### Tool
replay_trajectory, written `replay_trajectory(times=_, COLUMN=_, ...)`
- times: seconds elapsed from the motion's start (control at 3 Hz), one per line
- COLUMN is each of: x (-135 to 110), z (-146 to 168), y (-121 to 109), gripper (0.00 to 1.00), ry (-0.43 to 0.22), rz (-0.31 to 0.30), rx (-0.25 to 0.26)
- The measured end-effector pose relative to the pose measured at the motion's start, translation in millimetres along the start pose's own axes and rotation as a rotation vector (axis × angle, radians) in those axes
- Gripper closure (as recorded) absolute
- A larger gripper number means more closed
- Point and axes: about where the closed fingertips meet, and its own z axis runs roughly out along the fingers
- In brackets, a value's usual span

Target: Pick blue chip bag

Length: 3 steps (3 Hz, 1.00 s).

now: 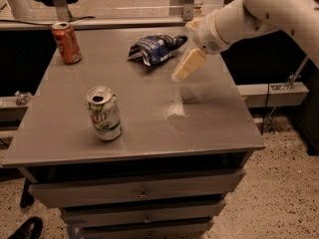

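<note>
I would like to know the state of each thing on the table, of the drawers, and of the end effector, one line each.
blue chip bag: crumpled, lying on the table, not held.
green-white can: upright, top opened.
orange can: upright, near the far left corner.
end effector: above the table, just right of the bag, holding nothing.
drawers: shut.
</note>
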Motion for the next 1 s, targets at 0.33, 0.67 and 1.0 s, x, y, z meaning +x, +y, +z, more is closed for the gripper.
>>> replay_trajectory(times=0.33, x=-5.4, z=14.5, y=-4.6, gripper=0.00, ry=-0.052, rz=-0.016, rx=0.001)
replay_trajectory(times=0.67, x=-5.8, z=38.8, y=-23.9, gripper=0.00, ry=-0.139, rz=-0.016, rx=0.018)
replay_trajectory(times=1.0, x=2.2, z=59.7, y=-50.1, gripper=0.00, ry=-0.202, rz=0.000, rx=0.046)
